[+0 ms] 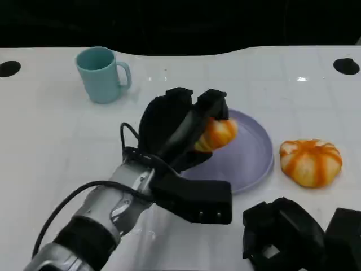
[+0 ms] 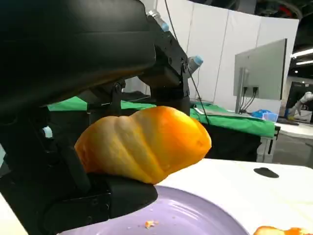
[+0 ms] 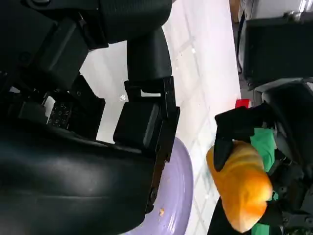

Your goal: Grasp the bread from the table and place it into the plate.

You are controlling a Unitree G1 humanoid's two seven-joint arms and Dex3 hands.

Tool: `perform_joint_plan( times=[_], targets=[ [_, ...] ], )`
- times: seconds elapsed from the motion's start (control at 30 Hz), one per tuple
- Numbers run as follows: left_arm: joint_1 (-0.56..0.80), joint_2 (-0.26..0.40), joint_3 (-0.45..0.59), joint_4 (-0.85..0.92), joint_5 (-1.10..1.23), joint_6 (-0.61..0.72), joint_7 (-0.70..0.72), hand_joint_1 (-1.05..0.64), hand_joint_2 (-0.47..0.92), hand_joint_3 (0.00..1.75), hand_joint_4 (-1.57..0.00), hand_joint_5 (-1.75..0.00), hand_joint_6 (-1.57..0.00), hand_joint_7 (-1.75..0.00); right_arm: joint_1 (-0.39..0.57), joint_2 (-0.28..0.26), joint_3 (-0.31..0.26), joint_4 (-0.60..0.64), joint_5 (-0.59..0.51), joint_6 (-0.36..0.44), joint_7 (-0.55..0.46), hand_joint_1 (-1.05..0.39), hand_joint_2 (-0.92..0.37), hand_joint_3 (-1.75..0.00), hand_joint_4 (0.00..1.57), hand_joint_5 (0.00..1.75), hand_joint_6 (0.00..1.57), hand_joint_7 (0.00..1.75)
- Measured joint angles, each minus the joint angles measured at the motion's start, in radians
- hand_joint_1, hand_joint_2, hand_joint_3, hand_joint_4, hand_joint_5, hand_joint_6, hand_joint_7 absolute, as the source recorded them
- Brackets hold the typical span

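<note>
My left hand (image 1: 177, 127) grips an orange-and-cream bread roll (image 1: 215, 134) and holds it just above the left part of the lavender plate (image 1: 251, 152). The left wrist view shows the roll (image 2: 144, 144) pinched between black fingers (image 2: 105, 198), a little over the plate's surface (image 2: 195, 215). In the right wrist view the same roll (image 3: 242, 188) hangs beside the plate's rim (image 3: 178, 196). A second, round striped bread (image 1: 311, 162) lies on the table to the right of the plate. My right hand (image 1: 296, 237) rests low at the front right, fingers curled, holding nothing.
A teal mug (image 1: 102, 74) stands at the back left. Dark round holes (image 1: 345, 66) mark the white table's far corners. A few crumbs (image 2: 149, 224) lie on the plate. Bare tabletop lies to the left of my left arm.
</note>
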Motion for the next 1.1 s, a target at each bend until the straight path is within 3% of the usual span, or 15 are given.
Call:
perform_joint_plan(
  times=[0.1,0.23,0.3,0.37,0.43,0.5,0.53,0.67,0.9,1.1],
  targets=[
    [-0.020,-0.024,-0.009,0.061,-0.001,-0.005,0.012,-0.28,0.19,1.51,-1.05,-1.75,-0.83,-1.75,0.001,0.000,0.000,-0.001,0.000,0.003,-0.001,-1.05,-0.13,-1.18,1.56,1.24,1.57,0.94],
    [-0.055,-0.038,-0.023,0.141,-0.007,-0.027,0.036,-0.31,0.32,1.39,-1.00,-1.75,-0.76,-1.64,0.003,0.000,0.002,-0.003,-0.003,0.003,-0.001,-1.05,-0.14,-1.19,1.55,1.24,1.57,0.95],
    [-0.067,-0.042,-0.026,0.162,-0.022,-0.033,0.037,-0.34,0.39,1.27,-0.93,-1.72,-0.74,-1.42,0.005,0.000,0.003,-0.006,-0.007,0.003,-0.002,-1.05,-0.14,-1.19,1.55,1.25,1.57,0.95],
    [-0.076,-0.042,-0.027,0.171,-0.036,-0.034,0.032,-0.38,0.49,1.06,-0.84,-1.58,-0.75,-1.09,0.008,0.000,0.003,-0.008,-0.008,0.002,-0.003,-1.05,-0.13,-1.19,1.55,1.25,1.57,0.95],
    [-0.080,-0.042,-0.031,0.176,-0.039,-0.034,0.016,-0.41,0.60,0.81,-0.70,-1.29,-0.65,-0.71,0.011,0.000,0.003,-0.014,-0.007,0.003,-0.002,-1.05,-0.12,-1.19,1.55,1.26,1.57,0.94],
    [-0.082,-0.041,-0.043,0.176,-0.039,-0.026,-0.010,-0.44,0.64,0.72,-0.59,-1.16,-0.58,-0.56,0.013,0.000,0.003,-0.020,-0.004,0.006,-0.001,-1.05,-0.12,-1.19,1.54,1.26,1.57,0.93],
    [-0.082,-0.041,-0.049,0.176,-0.038,-0.020,-0.025,-0.46,0.70,0.59,-0.51,-1.09,-0.52,-0.48,0.013,0.000,0.003,-0.023,-0.003,0.008,-0.001,-1.05,-0.12,-1.19,1.54,1.27,1.57,0.93],
    [-0.082,-0.034,-0.075,0.175,-0.032,0.007,-0.074,-0.58,0.89,0.21,-0.31,-1.04,-0.42,-0.38,0.015,0.000,0.003,-0.028,-0.002,0.018,-0.002,-1.05,-0.11,-1.20,1.55,1.27,1.57,0.94],
    [-0.082,-0.003,-0.102,0.116,-0.029,0.067,-0.203,-0.84,0.92,0.23,-0.07,-0.95,-0.23,-0.29,0.018,0.000,0.004,-0.039,-0.004,0.027,-0.004,-1.05,-0.12,-1.20,1.55,1.28,1.57,0.94],
    [-0.075,0.027,-0.117,-0.012,-0.008,0.156,-0.323,-0.89,0.92,0.17,-0.04,-0.96,-0.20,-0.27,0.018,0.000,0.004,-0.039,-0.003,0.026,-0.002,-1.05,-0.12,-1.20,1.55,1.27,1.57,0.94]
  ],
)
